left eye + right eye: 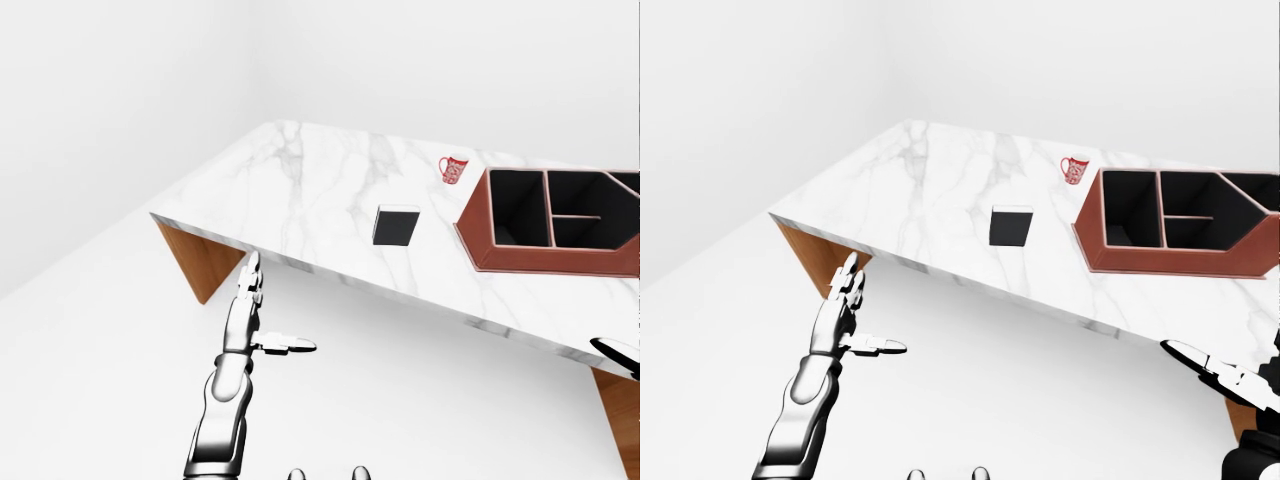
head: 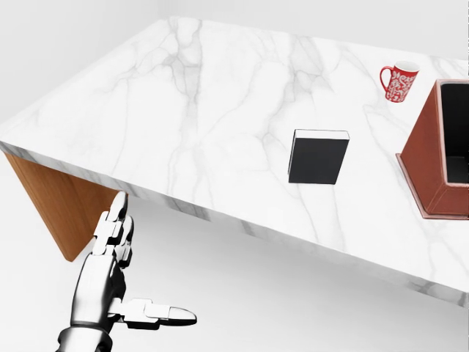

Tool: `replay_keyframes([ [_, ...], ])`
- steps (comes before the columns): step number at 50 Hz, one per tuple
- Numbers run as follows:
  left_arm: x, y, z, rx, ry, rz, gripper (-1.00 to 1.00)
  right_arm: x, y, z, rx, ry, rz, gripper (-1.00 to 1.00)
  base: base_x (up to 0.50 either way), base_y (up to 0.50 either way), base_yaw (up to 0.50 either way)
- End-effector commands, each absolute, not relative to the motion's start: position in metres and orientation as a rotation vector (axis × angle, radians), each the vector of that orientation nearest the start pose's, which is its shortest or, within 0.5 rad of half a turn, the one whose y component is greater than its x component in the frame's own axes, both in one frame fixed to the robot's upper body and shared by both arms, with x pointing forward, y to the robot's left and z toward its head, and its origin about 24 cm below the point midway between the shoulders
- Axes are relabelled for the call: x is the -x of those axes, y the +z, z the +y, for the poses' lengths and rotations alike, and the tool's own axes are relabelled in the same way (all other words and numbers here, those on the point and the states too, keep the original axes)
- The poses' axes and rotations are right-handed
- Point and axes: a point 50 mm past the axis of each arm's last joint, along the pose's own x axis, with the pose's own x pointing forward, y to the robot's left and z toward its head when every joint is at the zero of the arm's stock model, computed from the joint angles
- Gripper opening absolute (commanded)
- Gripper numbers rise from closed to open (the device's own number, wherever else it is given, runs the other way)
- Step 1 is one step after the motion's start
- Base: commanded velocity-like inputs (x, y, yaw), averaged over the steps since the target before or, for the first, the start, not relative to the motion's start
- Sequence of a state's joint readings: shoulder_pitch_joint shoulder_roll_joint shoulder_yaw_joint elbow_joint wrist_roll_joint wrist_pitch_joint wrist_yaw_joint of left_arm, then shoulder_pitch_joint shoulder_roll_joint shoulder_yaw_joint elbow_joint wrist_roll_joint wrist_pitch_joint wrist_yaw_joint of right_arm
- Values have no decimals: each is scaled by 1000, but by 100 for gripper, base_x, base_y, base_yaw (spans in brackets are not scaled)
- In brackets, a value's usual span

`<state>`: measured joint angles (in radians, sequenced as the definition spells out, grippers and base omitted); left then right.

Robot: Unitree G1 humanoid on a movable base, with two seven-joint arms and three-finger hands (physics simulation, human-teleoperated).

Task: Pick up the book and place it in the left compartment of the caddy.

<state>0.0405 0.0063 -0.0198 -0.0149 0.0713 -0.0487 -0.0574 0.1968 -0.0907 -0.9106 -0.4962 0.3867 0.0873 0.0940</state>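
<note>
White marble tabletop (image 2: 183,110), black book (image 2: 318,157) standing on edge beyond the left fingers (image 2: 116,220), red mug (image 2: 398,81), brown caddy (image 1: 1120,255)

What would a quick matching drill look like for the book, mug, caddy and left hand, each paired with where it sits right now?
Things:
1. book
2. mug
3. caddy
4. left hand

Places:
A. below the table edge, fingers open, holding nothing
B. standing on edge on the marble, left of the caddy in the head view
C. upright toward the top of the head view
D. at the right of the table, compartments empty

Pairs: 1-B, 2-C, 3-D, 4-A
</note>
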Motion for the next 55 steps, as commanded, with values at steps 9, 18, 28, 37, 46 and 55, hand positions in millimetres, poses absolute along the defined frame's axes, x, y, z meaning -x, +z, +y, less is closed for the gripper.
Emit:
replay_keyframes([
  [9, -246, 40, 145, -78, -67, -23, 100, -120, 140, -339, 27, -708, -391, 100, 8, -19, 0],
  [18, -246, 40, 145, -76, -66, -23, 100, -121, 140, -338, 29, -708, -392, 100, 9, -19, 0],
  [28, -246, 40, 145, -77, -67, -23, 100, -121, 139, -338, 29, -708, -386, 100, 8, -19, 0],
  [37, -244, 41, 144, -76, -69, -22, 100, -121, 139, -339, 30, -711, -384, 100, 9, -19, 0],
  [46, -247, 39, 145, -76, -67, -21, 100, -121, 138, -339, 28, -711, -381, 100, 9, -19, 0],
  [55, -245, 40, 145, -71, -62, -20, 100, -121, 137, -339, 27, -713, -377, 100, 9, -19, 0],
])
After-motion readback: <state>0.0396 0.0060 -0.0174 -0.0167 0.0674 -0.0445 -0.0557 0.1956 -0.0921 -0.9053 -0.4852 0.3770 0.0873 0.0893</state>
